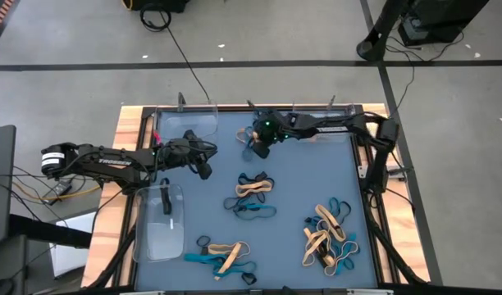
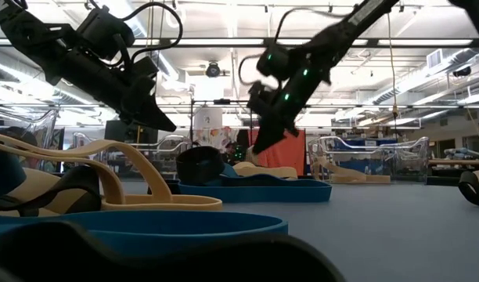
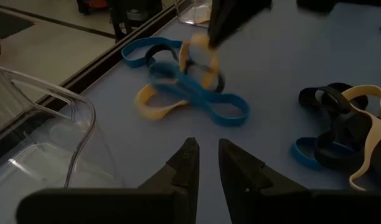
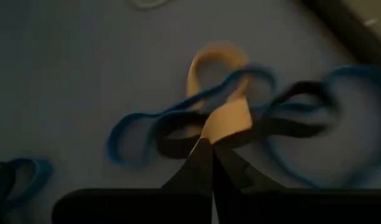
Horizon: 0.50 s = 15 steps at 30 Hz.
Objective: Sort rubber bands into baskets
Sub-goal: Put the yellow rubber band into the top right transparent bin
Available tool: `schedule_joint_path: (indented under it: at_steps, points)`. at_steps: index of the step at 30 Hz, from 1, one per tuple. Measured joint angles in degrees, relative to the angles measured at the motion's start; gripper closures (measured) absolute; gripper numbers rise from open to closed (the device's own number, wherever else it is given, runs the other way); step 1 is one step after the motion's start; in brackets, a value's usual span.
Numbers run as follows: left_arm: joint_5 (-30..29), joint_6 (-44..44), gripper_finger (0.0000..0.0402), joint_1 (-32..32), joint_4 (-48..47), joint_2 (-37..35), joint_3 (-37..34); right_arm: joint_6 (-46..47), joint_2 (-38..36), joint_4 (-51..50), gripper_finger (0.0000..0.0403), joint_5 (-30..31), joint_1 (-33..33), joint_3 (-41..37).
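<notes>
Blue-grey matting covers the table top (image 1: pixel 292 176), framed by pale wood edges, and around it we see a grey concrete floor crossed by dark lines and black cables. Looking level across the table, we see a bright workshop behind it, with ceiling strip lights, metal racks and a red panel.

The rubber bands lie in several tangles on the mat: one cluster (image 1: pixel 253 195) at the middle, a teal and tan bunch (image 1: pixel 225 258) by the near edge, a bigger heap (image 1: pixel 329 238) toward the right side, and a small knot (image 1: pixel 253 136) under the right arm near the far edge. One clear basket (image 1: pixel 159 223) sits at the left side of the mat with a dark band in it; another clear basket (image 1: pixel 186 120) stands at the far left corner, and a third tray (image 1: pixel 326 131) lies partly hidden under the right arm.

The right gripper (image 4: pixel 210 152) has its fingers pressed together on a tan band (image 4: pixel 223 112), which rises out of a knot of teal and black loops (image 4: pixel 178 134) beneath it. The left gripper (image 3: pixel 204 163) hangs above the mat between the two left-hand baskets, fingers a narrow slit apart and holding nothing. From its wrist we see the curved wall of a basket (image 3: pixel 50 134) close by, and beyond it the right arm's knot (image 3: pixel 184 81) with dark fingers (image 3: pixel 231 18) above.
</notes>
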Motion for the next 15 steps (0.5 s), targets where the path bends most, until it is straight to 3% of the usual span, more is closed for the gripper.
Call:
schedule_joint_path:
  at_steps: [8, 15]
  points:
    - [0.0, -0.1, 0.0337, 0.0, -0.2, 0.0, 0.0, -3.3, -14.4, -10.8, 0.04, 12.3, -0.2, 0.0]
    - [0.0, -0.1, 0.0337, 0.0, -0.1, 0.0, 0.0, -3.4, -26.9, -19.2, 0.04, 17.2, -0.9, 0.0]
